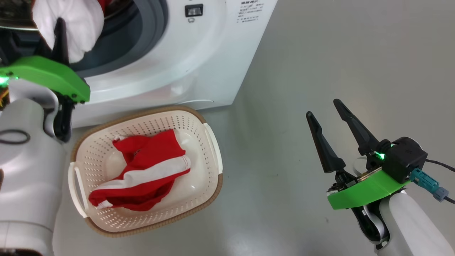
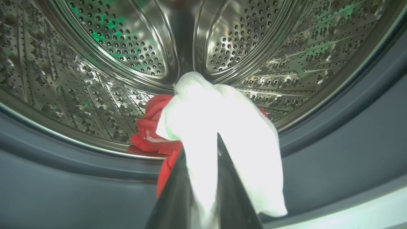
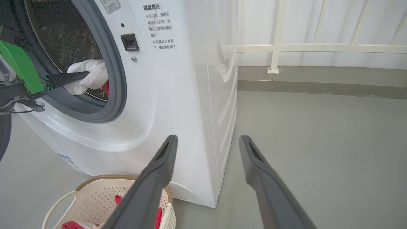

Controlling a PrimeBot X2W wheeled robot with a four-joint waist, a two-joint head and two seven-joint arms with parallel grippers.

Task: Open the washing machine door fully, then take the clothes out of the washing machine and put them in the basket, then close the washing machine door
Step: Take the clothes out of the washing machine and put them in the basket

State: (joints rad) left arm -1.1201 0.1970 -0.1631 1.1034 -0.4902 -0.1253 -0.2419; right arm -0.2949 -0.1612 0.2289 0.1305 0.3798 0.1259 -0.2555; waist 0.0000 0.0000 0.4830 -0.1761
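At the mouth of the big white boxy front-loading washing machine (image 1: 199, 53), the left gripper (image 2: 200, 143) was clenched on a soft white-and-red garment (image 2: 222, 121) at the lip of the perforated steel drum (image 2: 127, 47). A good pull would lift the trailing cloth clear over the grey rubber ring (image 2: 79, 184) before swinging down to the cream perforated plastic basket (image 1: 213, 142) just below, where a red-and-white striped garment (image 1: 149, 167) already lay. The right gripper (image 1: 322, 107) hung spread wide and empty over the grey floor (image 1: 337, 53)

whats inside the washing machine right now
A white cloth pinched by the left gripper, red fabric poking out beside it. The cloth covers whatever else lies behind it.
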